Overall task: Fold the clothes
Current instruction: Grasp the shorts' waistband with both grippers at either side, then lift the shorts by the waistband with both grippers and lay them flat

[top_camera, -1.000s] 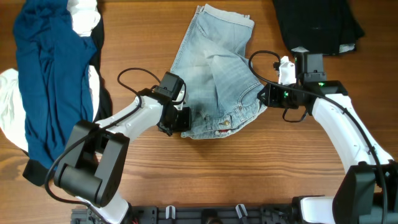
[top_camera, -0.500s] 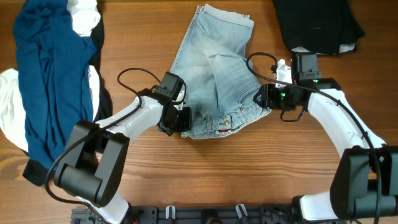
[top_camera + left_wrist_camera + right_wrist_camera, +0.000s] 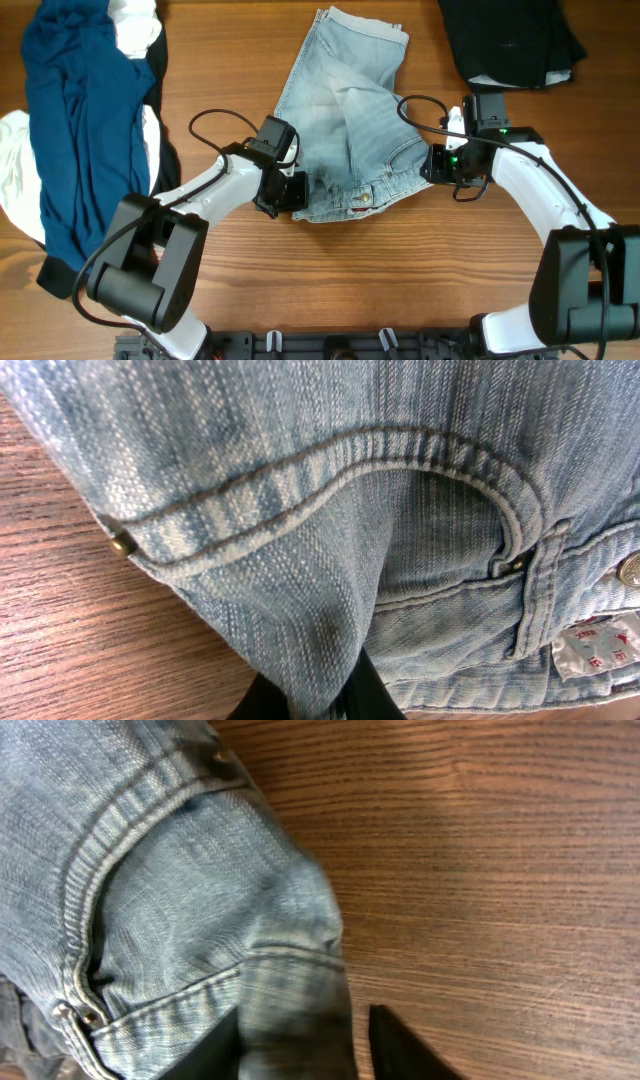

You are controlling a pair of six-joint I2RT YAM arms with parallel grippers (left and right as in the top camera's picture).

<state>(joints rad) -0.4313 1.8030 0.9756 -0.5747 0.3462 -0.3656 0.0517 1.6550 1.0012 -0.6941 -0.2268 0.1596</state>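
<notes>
Overhead: denim shorts [image 3: 345,120] lie at table centre, cuffed hem toward the far edge, waistband toward the near edge. Bare wood of the table [image 3: 400,290] is open in front of the shorts and between the arms. Navy garment [image 3: 70,120] is piled at the left over a white garment [image 3: 12,170], the navy running off the top edge, the white off the left edge. Black garment [image 3: 510,35] sits at the far right, cut off by the top edge. Left gripper [image 3: 290,192] is at the waistband's left corner, right gripper [image 3: 432,165] at its right corner; jaw state is unreadable from here

Left wrist: pale washed denim fills nearly the whole frame, with a curved pocket seam, a rivet [image 3: 122,543] and a white label [image 3: 590,645] by the waistband. Wood shows only at the lower left. The left gripper [image 3: 320,702] is closed down on a fold of the shorts, dark fingers [image 3: 375,698] barely poking out under the cloth, the rest hidden

Right wrist: the waistband corner of the shorts hangs between the fingers [image 3: 400,1050] of the right gripper [image 3: 305,1045]. Jaws partly apart and straddling the cloth; a thin strip of wood shows between cloth and one finger. Open wood to the right
</notes>
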